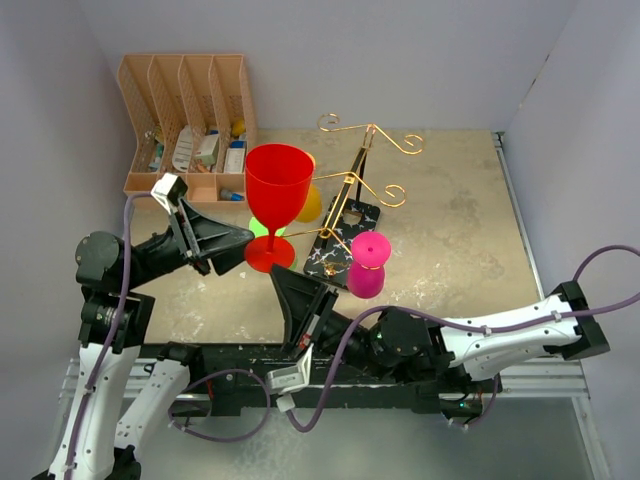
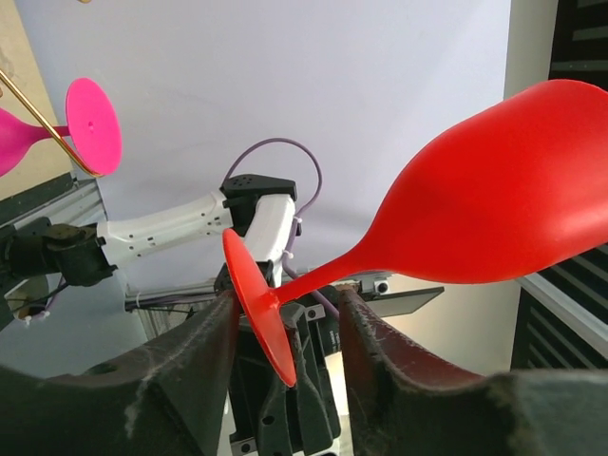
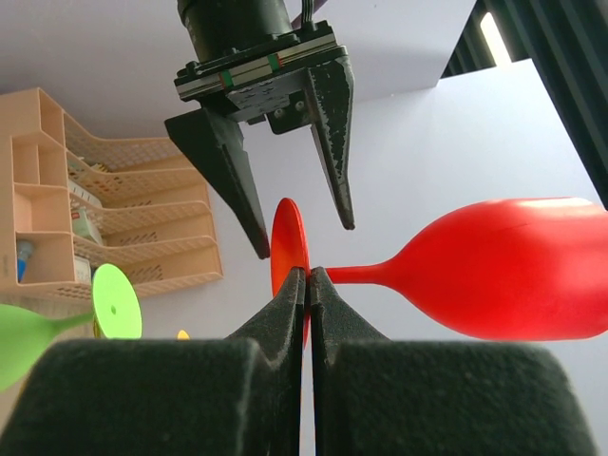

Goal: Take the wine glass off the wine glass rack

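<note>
Red wine glass [image 1: 279, 185] sits upright in mid-air at 9 o'clock of the gold wine glass rack [image 1: 338, 243], apparently clear of its arms, foot rim pinched in my right gripper [image 3: 307, 275], my left gripper [image 2: 285, 318] spread astride the foot's edge, seemingly for a handover.

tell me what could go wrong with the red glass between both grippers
1. The right gripper pinches only the thin foot edge of the red wine glass; the bowl's weight could twist it loose.
2. The left gripper straddles the foot's edge, open; an off-centre close could knock the glass.
3. The pink glass and wine glass rack stand close; a swing might hit them.
</note>
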`<state>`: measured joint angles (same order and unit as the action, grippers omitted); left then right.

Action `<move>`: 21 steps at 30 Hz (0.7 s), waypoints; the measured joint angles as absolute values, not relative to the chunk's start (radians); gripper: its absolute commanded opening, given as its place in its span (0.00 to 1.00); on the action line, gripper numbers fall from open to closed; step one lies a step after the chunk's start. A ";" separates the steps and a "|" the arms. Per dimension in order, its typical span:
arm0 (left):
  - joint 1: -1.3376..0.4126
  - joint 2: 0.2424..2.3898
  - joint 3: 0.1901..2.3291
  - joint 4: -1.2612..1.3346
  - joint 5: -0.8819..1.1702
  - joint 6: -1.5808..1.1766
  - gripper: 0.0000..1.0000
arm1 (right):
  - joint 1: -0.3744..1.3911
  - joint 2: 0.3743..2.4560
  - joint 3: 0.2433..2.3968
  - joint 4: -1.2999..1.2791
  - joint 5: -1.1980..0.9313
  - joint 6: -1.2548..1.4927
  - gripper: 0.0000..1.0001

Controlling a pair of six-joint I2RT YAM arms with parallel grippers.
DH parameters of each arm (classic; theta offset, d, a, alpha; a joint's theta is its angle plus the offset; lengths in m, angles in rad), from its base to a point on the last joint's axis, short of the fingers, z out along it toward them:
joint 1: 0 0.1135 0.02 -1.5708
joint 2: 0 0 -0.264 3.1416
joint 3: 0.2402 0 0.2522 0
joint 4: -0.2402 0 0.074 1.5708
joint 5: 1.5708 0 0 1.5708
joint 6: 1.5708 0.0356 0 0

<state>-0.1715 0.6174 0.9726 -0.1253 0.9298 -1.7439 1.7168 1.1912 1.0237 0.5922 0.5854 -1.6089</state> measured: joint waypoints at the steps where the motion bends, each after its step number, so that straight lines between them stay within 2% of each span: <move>1: -0.171 0.617 0.970 -0.124 0.929 -1.746 0.44 | 1.713 1.196 1.022 0.599 0.583 -1.609 0.00; 4: -0.171 0.617 0.967 -0.119 0.928 -1.753 0.31 | 1.704 1.211 1.022 0.619 0.580 -1.610 0.00; 8: -0.171 0.617 0.962 -0.106 0.928 -1.761 0.00 | 1.694 1.224 1.022 0.646 0.575 -1.614 0.00; 13: -0.171 0.608 0.923 -0.057 0.923 -1.787 0.00 | 1.692 1.222 1.006 0.648 0.582 -1.614 0.01; 14: -0.171 0.605 0.913 -0.052 0.921 -1.793 0.00 | 1.692 1.222 1.003 0.647 0.585 -1.612 0.06; 15: -0.172 0.600 0.895 -0.038 0.918 -1.798 0.00 | 1.690 1.219 0.996 0.649 0.588 -1.607 0.23; 17: -0.174 0.588 0.864 -0.015 0.910 -1.805 0.00 | 1.688 1.209 0.972 0.651 0.596 -1.592 0.42; 18: -0.174 0.578 0.839 0.005 0.900 -1.812 0.00 | 1.689 1.203 0.960 0.653 0.612 -1.582 0.47; 21: -0.174 0.554 0.778 0.046 0.865 -1.822 0.00 | 1.697 1.154 0.933 0.642 0.658 -1.536 0.52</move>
<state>-0.1738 0.5541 0.7780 0.0463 0.8646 -1.8217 1.6970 1.1538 0.9325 0.6418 0.6579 -1.5356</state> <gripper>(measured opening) 0.010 0.482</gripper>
